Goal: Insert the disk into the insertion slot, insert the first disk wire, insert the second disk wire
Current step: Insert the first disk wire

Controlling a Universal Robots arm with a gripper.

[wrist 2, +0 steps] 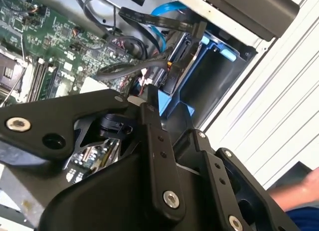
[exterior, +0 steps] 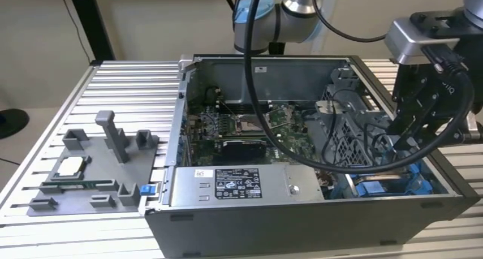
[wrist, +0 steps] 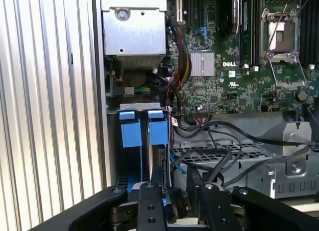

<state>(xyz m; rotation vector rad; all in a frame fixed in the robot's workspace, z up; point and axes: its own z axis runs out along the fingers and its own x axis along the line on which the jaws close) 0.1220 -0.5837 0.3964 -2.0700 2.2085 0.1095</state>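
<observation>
one open computer case (exterior: 302, 228) sits on a ribbed metal table (exterior: 128, 78) before a beige wall (exterior: 151, 21). the gripper (wrist: 174, 178) hangs just above the disk (wrist: 158, 132), standing in the case's drive bay; i cannot tell whether its jaws pinch anything.

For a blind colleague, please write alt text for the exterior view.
A robot arm's gripper hangs over the open computer case at the exterior view's right, above blue carriers. The case stands on a slatted table, a grey fixture beside it.
</observation>
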